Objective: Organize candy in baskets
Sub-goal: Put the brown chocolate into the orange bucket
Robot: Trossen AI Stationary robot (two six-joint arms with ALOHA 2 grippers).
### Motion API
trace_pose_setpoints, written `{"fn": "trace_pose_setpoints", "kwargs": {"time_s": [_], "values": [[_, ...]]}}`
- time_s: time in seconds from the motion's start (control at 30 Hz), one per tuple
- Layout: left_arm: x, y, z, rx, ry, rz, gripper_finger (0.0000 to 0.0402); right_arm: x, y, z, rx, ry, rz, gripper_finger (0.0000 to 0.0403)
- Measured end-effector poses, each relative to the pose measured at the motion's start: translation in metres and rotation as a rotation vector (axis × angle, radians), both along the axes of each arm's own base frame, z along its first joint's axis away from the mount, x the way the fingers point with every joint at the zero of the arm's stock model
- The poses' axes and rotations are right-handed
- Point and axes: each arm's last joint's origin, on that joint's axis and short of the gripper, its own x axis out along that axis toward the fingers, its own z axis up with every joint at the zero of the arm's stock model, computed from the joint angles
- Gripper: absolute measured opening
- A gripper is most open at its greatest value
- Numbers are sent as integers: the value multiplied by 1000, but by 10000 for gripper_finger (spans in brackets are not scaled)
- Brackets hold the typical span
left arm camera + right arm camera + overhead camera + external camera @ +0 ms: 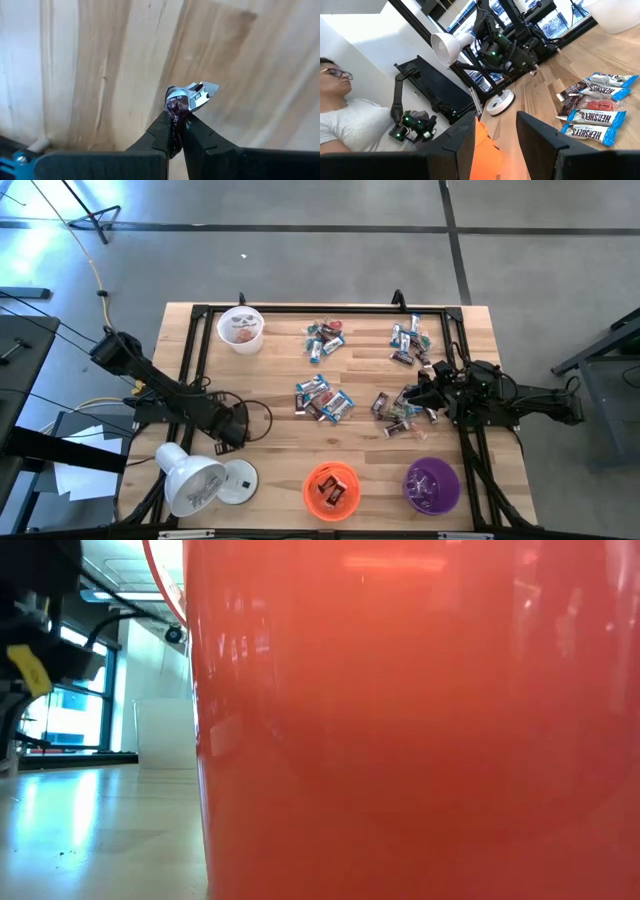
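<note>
Over bare table: left fingers pinching candy; right fingers spread.

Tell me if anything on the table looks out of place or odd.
The white lamp stands upright at the table's near-left corner, beside the orange basket. Loose candy is scattered mid-table, but that is the sorting work.

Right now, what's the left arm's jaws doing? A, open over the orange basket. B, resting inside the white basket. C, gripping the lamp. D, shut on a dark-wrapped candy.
D: the left wrist view shows the left gripper with its jaws pinched on a dark-wrapped candy above bare wood, and in the high view it is away from the baskets and beside the lamp, not holding it.
</note>
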Motion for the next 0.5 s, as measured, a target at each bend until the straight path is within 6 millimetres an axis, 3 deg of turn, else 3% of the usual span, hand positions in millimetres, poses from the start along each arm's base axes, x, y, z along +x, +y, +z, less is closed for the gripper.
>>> {"fn": "trace_pose_setpoints", "kwargs": {"time_s": [0.5], "values": [[28,2,62,101,-55,-107,16,0,0,0,0,0,0,138]]}}
